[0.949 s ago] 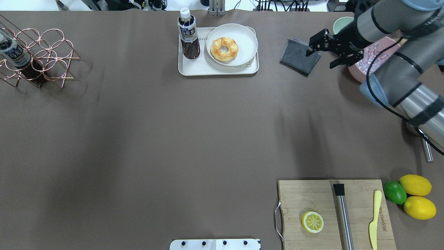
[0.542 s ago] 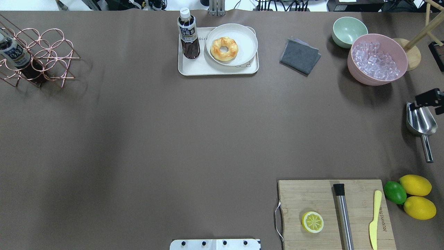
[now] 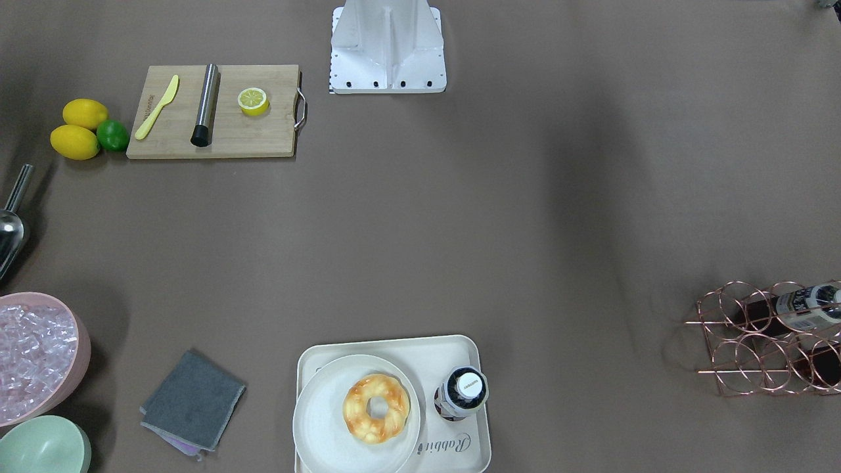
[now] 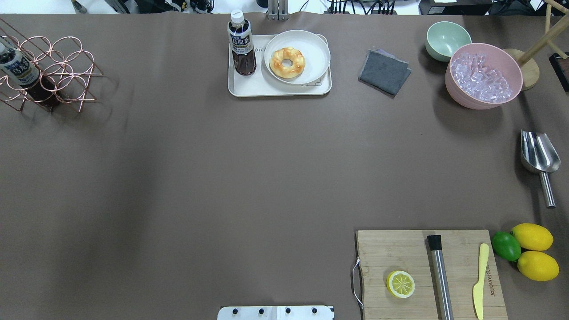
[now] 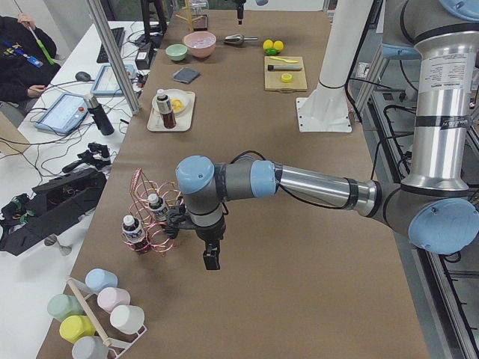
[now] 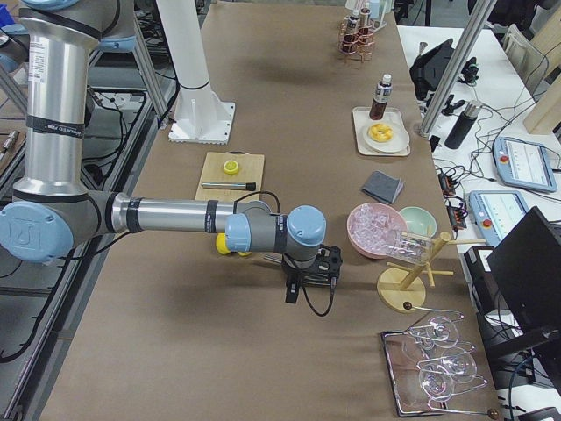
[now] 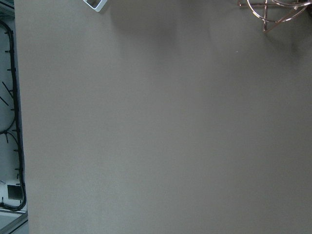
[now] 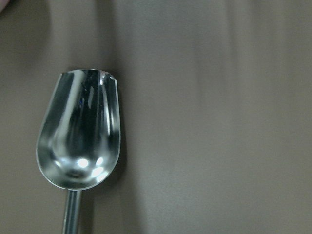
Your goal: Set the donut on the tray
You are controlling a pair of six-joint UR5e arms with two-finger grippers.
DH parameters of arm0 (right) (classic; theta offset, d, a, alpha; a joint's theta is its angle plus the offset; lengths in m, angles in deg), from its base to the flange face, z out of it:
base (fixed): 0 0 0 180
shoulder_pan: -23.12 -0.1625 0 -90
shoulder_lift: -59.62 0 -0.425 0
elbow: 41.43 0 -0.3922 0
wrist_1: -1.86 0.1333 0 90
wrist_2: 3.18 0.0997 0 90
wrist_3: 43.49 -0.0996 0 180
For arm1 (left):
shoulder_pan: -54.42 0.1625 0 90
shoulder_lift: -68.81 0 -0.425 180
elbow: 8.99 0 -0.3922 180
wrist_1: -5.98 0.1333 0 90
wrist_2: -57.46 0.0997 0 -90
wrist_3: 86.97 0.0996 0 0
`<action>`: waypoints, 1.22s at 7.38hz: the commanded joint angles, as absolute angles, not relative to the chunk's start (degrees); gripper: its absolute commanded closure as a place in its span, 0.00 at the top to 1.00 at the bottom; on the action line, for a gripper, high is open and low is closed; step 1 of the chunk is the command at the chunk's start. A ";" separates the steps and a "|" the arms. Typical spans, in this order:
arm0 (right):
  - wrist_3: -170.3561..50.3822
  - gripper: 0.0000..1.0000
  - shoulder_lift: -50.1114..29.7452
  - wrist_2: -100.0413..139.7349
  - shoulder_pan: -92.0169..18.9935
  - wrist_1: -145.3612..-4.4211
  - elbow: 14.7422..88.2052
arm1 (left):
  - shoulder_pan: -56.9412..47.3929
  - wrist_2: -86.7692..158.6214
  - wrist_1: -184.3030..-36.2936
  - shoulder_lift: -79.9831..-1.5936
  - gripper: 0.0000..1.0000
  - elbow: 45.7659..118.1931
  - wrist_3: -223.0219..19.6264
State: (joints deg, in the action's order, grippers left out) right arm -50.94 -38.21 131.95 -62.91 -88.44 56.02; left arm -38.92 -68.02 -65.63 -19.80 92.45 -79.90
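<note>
Though the left gripper (image 5: 210, 259) and right gripper (image 6: 292, 293) hang well apart from the tray (image 4: 249, 87), can't tell their jaws' state. Tray holds plate (image 4: 316, 52) beside bottle (image 4: 242, 44); donut (image 4: 296, 66) lies on that plate, within tray rim.

The donut (image 4: 287, 62) lies on a plate (image 4: 318, 51) on the tray (image 4: 249, 87) — bottle (image 4: 242, 49) beside.

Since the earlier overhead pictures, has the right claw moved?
Yes. The right claw moved rightward from the grey cloth, past the metal scoop, out of the overhead view.
</note>
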 commanded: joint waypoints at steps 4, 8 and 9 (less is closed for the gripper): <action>-38.39 1.00 -27.91 126.90 -71.80 -113.19 57.19 | -39.53 -68.49 -66.70 -17.42 0.98 91.65 -79.50; -38.56 1.00 -28.27 127.69 -71.80 -112.93 57.09 | -38.92 -68.23 -71.62 -17.50 0.98 88.39 -79.50; -38.56 1.00 -28.44 128.48 -71.80 -112.93 57.09 | -38.92 -67.96 -71.54 -17.85 0.98 88.48 -79.50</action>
